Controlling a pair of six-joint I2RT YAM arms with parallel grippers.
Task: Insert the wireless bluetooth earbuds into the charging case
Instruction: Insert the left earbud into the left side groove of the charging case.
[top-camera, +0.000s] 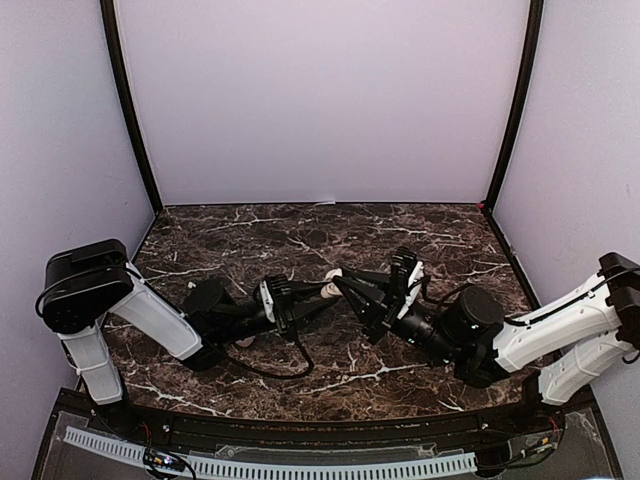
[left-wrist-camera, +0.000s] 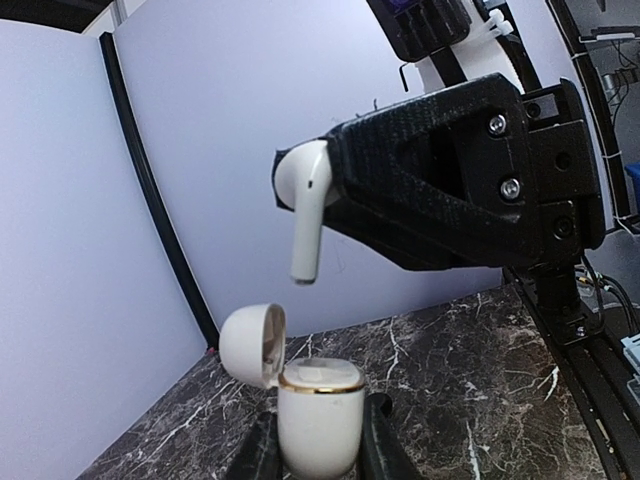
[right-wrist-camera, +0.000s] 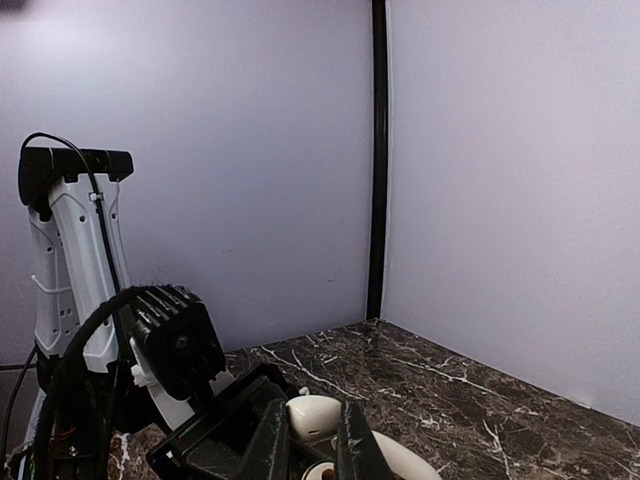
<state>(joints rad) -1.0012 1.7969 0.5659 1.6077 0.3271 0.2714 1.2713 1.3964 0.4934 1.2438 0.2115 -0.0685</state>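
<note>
My left gripper (left-wrist-camera: 320, 440) is shut on a white charging case (left-wrist-camera: 320, 405) with a gold rim, held upright with its lid (left-wrist-camera: 250, 345) flipped open to the left. Above the case's mouth, and apart from it, hangs a white stemmed earbud (left-wrist-camera: 308, 215), stem down. My right gripper (left-wrist-camera: 322, 182) is shut on the earbud's head. In the right wrist view the earbud (right-wrist-camera: 318, 418) sits between the right fingers (right-wrist-camera: 268, 440), with the case's lid (right-wrist-camera: 405, 462) below. From above, the two grippers (top-camera: 318, 294) (top-camera: 345, 282) meet at the table's middle.
The dark marble table (top-camera: 400, 230) is walled by pale panels at the back and both sides, with black corner posts (top-camera: 130, 110). A small white item (top-camera: 243, 341) lies partly under my left arm. A black cable (top-camera: 280, 368) hangs in a loop from my left gripper to its arm.
</note>
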